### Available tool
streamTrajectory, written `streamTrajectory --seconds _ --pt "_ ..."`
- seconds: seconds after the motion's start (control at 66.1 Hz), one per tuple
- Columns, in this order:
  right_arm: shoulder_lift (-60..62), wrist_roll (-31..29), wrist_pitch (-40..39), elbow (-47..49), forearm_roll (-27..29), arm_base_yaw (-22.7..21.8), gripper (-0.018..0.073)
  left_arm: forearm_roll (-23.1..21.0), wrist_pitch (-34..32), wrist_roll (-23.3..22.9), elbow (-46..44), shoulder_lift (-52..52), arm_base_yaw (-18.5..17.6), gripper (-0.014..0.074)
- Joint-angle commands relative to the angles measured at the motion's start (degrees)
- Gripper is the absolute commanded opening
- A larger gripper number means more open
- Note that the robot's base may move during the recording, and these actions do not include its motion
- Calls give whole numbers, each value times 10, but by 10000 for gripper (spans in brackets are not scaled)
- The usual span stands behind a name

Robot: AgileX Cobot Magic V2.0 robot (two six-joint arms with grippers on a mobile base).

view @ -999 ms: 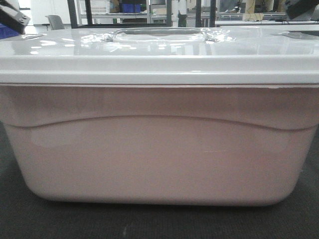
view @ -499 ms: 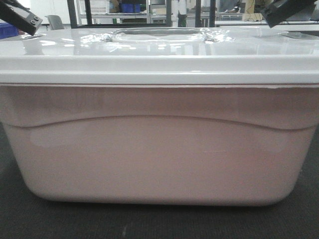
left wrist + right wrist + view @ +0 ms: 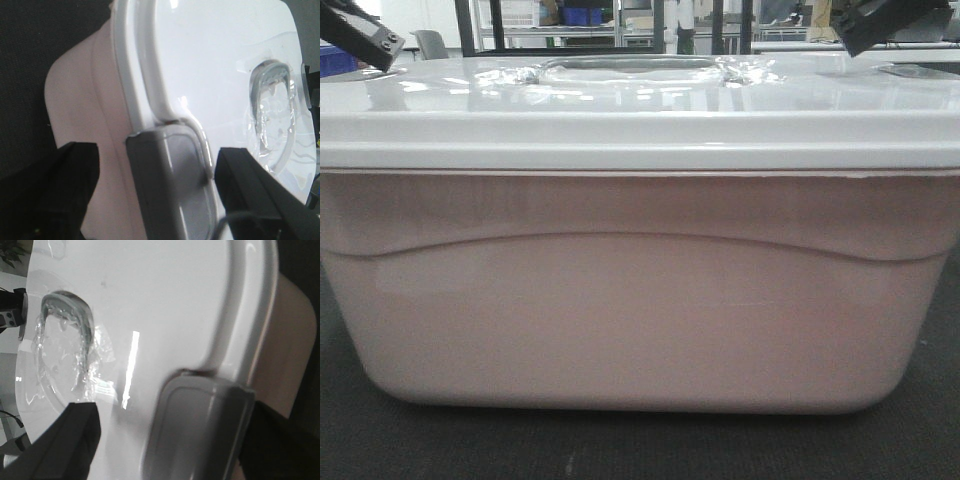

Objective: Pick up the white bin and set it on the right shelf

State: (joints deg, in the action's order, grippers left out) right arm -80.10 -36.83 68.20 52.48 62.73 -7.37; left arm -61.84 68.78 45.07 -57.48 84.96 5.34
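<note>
The white bin [image 3: 640,310] fills the front view, its pinkish tub under a glossy white lid [image 3: 640,105] with a recessed handle [image 3: 635,68]. My left gripper [image 3: 360,35] hangs over the lid's left end and my right gripper [image 3: 885,20] over its right end. In the left wrist view my left gripper [image 3: 157,195] is open, its black fingers [image 3: 50,190] either side of the grey end latch [image 3: 170,185]. In the right wrist view my right gripper [image 3: 170,440] is open around the other grey latch [image 3: 200,430]. The steel right shelf is out of view.
The bin stands on a dark surface [image 3: 640,445]. Behind it are dark rack uprights [image 3: 498,22], a blue crate [image 3: 585,15] and a grey chair [image 3: 430,42].
Both grippers have moved inward over the lid's ends; the right one has come further into the front view from the top right corner. The bin has shifted slightly to the left.
</note>
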Motion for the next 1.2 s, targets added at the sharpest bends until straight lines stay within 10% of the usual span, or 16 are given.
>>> streamTrajectory --seconds 0.0,1.18 --pt "15 -9 82 13 61 2 622 -39 50 5 -13 -16 -3 387" --pt "14 46 82 13 28 2 622 -39 66 0 -13 -14 -7 387"
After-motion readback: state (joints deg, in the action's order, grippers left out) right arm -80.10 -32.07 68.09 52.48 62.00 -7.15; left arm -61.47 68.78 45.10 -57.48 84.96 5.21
